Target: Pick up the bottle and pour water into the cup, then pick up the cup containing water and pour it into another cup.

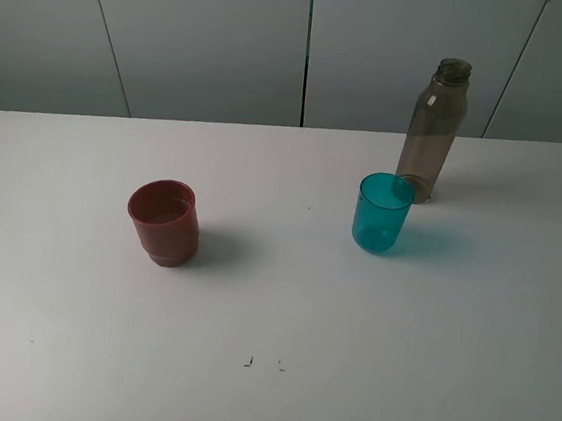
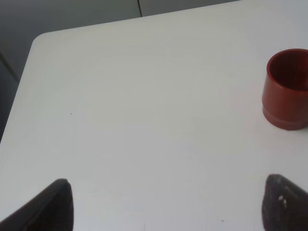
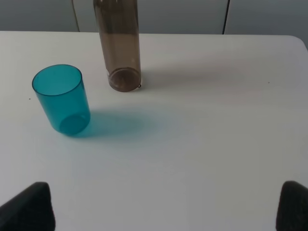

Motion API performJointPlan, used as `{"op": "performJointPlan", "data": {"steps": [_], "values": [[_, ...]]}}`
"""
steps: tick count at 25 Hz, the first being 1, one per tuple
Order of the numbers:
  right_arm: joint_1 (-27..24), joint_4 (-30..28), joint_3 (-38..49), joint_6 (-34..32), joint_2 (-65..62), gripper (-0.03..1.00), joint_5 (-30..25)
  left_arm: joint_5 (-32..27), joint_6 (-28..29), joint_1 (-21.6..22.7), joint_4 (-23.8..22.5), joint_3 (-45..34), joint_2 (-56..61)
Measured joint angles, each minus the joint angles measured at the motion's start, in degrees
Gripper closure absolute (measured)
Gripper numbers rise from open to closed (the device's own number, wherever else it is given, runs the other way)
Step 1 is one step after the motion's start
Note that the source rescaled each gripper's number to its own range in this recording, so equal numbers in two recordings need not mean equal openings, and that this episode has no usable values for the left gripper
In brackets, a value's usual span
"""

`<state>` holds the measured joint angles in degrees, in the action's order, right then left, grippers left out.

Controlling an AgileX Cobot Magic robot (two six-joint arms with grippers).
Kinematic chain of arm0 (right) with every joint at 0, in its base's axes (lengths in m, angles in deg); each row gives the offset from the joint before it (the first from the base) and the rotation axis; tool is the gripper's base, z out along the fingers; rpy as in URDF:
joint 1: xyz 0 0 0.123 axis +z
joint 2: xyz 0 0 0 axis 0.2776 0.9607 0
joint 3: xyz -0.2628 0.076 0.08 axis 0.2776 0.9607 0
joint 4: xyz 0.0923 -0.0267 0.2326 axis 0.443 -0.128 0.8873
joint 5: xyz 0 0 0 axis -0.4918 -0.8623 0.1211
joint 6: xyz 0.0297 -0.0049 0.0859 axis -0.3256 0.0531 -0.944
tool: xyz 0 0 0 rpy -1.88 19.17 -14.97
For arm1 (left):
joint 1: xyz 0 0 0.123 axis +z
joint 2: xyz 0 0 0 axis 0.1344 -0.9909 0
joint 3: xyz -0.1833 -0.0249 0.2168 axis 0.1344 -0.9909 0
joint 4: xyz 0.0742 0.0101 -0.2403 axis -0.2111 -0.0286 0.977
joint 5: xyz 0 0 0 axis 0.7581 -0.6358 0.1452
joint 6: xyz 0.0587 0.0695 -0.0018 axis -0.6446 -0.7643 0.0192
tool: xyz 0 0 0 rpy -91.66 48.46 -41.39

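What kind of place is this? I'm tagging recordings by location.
Probably a lab test bench, not a kitchen: a bare white table, plain grey wall panels, and only a bottle, teal cup and red-brown cup.

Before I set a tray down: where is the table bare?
Bare: the whole near half of the table, and between the red-brown cup and teal cup. Crowded: the teal cup stands close before the bottle.

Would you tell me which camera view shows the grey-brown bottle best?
The exterior high view: the bottle stands there whole, from threaded neck to base, upright on the table behind the teal cup. The right wrist view shows only its lower body and base, with the top cut off. The left wrist view does not show it at all.
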<state>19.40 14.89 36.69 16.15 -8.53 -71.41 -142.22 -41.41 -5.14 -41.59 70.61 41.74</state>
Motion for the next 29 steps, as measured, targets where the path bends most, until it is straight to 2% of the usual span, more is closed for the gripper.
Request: {"op": "performJointPlan", "data": {"steps": [29], "values": [[0.0,-0.1,0.0,-0.4,0.0,-0.02,0.0,0.0,0.0,0.0,0.0,0.0,0.0]]}}
